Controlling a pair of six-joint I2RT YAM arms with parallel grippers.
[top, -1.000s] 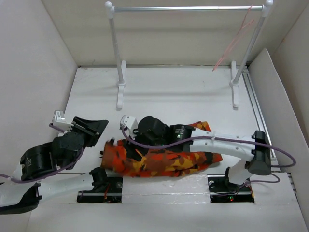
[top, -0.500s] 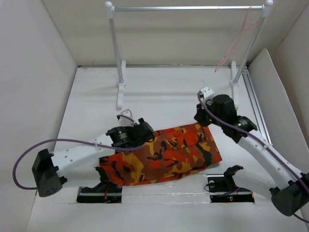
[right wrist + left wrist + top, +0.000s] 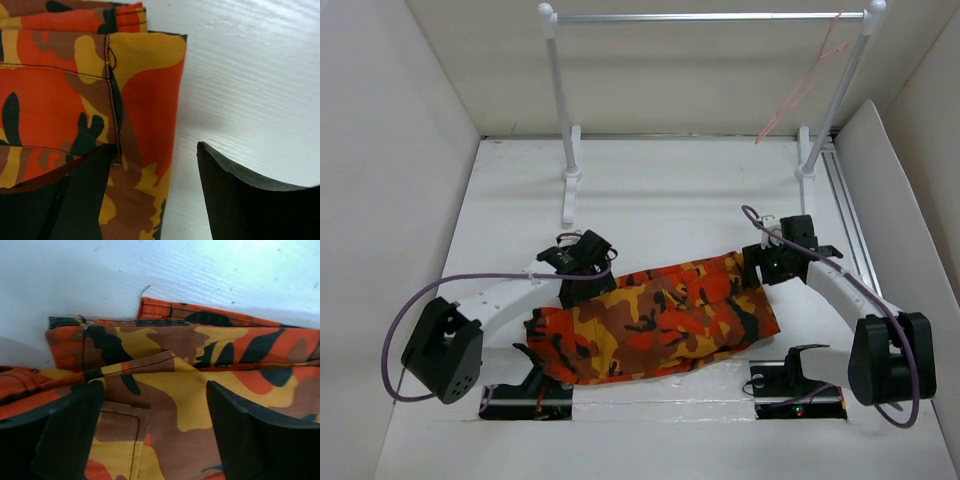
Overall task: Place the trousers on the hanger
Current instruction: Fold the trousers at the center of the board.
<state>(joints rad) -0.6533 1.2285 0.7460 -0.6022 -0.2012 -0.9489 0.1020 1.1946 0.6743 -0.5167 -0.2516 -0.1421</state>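
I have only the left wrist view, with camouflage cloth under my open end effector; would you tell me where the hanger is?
Observer: The hanger hangs at the right end of the silver bar, at the far side of the table, well beyond the trousers.
Operator: Thank you. Where is the right end effector?
Observer: The right end effector is open at the trousers' right edge, with one finger above cloth and the other above bare table.
Operator: Is any part of the garment raised?
Observer: No, from above it lies folded flat on the table between the two arms.
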